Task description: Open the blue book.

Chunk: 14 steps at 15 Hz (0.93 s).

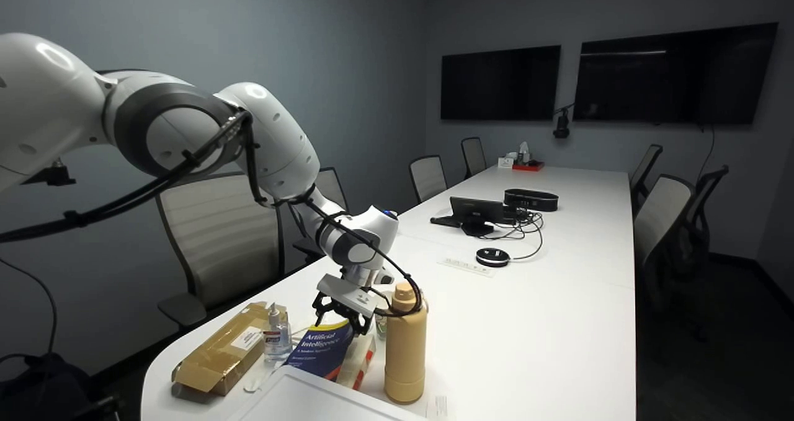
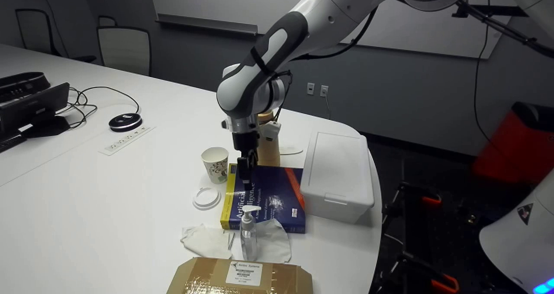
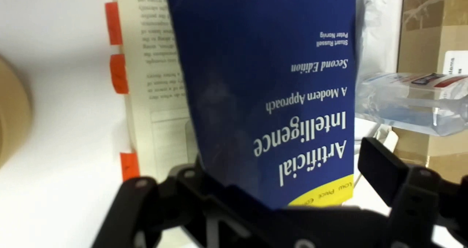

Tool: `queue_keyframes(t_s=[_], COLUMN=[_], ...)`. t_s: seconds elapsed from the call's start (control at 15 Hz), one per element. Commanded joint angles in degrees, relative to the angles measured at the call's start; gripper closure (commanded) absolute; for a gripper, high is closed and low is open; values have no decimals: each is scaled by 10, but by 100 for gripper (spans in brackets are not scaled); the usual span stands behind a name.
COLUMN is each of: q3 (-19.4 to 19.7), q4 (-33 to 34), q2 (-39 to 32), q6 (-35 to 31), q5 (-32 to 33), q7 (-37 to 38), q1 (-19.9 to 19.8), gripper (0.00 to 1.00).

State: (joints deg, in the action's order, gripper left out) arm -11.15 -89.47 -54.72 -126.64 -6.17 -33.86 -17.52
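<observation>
The blue book lies on the white table with its front cover partly raised. It also shows in an exterior view. In the wrist view its cover tilts up, and printed pages with red tabs show at its left. My gripper is at the book's top edge with its jaws wide apart, also in an exterior view and the wrist view. One finger is on the page side, partly hidden by the cover. The other is apart from the cover, to its right.
A tall tan bottle stands close beside the book and gripper. A white box borders the book's lower end. A sanitizer bottle, cardboard package, paper cup and white lid stand around it.
</observation>
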Motion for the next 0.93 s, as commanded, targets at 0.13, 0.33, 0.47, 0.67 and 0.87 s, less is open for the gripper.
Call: queue_keyframes(t_s=[0.13,0.33,0.47,0.67,0.87], q3=[-5,-8,-7,-8,-11], q4=[15,23,27,41,57], q2=[4,9,16,18,13], q6=[61,94,116,158,205], q5=[-32,-38,-37,-39,-47], q7=[-21,-27,-34,-48,-67], q1=[2,3,7,10,11], gripper=[0,0,0,0,0])
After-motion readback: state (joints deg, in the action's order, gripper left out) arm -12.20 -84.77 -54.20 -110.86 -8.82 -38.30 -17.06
